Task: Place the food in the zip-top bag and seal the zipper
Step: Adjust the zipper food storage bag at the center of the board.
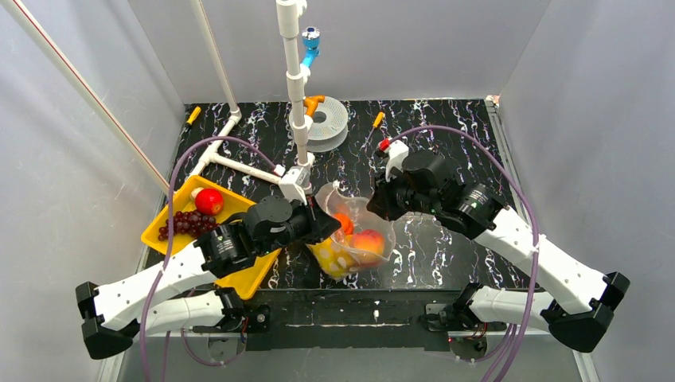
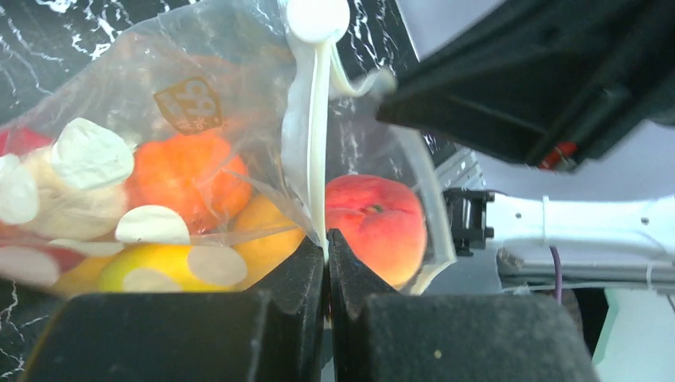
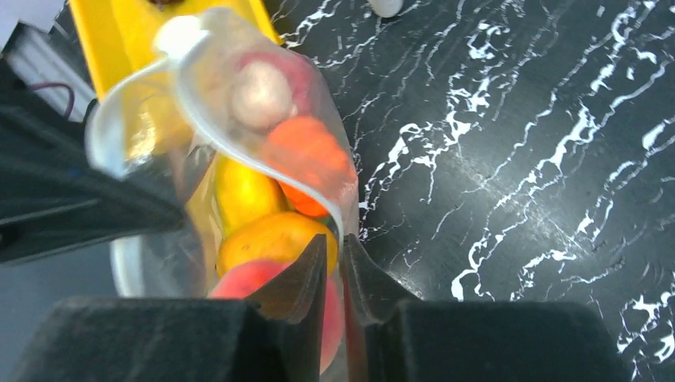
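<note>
The zip-top bag (image 1: 360,213) stands mouth up at the table's middle, clear with white dots. It holds several pieces of food: a peach (image 1: 368,241), an orange (image 2: 187,179) and a yellow fruit (image 2: 155,269). My left gripper (image 2: 326,240) is shut on the whitish zipper (image 2: 306,135) at the bag's left side. My right gripper (image 3: 339,253) is slightly open around the bag's mouth edge (image 3: 239,151) at the far right side. The mouth gapes open between them. A red apple (image 1: 208,200) and purple grapes (image 1: 185,223) lie on the yellow tray (image 1: 159,231).
A white pipe frame (image 1: 296,95) stands behind the bag. A grey filament spool (image 1: 325,121) and two orange-handled tools (image 1: 374,123) lie at the back. The tray sits under my left arm at the table's left edge.
</note>
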{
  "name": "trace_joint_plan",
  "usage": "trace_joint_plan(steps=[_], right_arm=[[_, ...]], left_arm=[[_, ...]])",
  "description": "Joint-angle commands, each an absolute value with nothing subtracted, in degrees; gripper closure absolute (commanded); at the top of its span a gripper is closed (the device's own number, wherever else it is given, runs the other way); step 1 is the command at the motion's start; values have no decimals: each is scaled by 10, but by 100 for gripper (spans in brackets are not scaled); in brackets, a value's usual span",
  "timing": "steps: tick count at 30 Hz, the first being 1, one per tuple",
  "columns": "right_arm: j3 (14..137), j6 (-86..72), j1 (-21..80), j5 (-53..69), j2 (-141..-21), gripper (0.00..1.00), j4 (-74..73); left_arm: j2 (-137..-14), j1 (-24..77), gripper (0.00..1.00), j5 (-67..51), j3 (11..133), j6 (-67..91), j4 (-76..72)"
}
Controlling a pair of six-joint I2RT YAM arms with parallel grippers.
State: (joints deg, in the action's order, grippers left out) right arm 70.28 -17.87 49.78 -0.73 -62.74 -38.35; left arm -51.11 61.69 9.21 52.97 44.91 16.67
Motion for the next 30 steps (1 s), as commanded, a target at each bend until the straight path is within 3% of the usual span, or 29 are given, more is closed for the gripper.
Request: trace_joint_plan(steps=[1,7,13,20,25,30], right_arm=[[713,-153,509,29,-635,78,-360],[715,-155,510,-19,-683,81,-402],[708,-195,510,-118,-638,59,-424],[638,-345,511,-87,-565,53,-467],[576,-405,516,-20,-541,53,-427],[553,-410,527,-15,-559,62,-392]], left_arm=[[-505,619,100,177,486,529,146],[-491,618,100,184,469,512,140],[-468,618,100,189,473,499,157],[-461,618,100,189,474,493,163],[-465,618,100,180,475,491,160],[-465,618,100,177,481,488,166]])
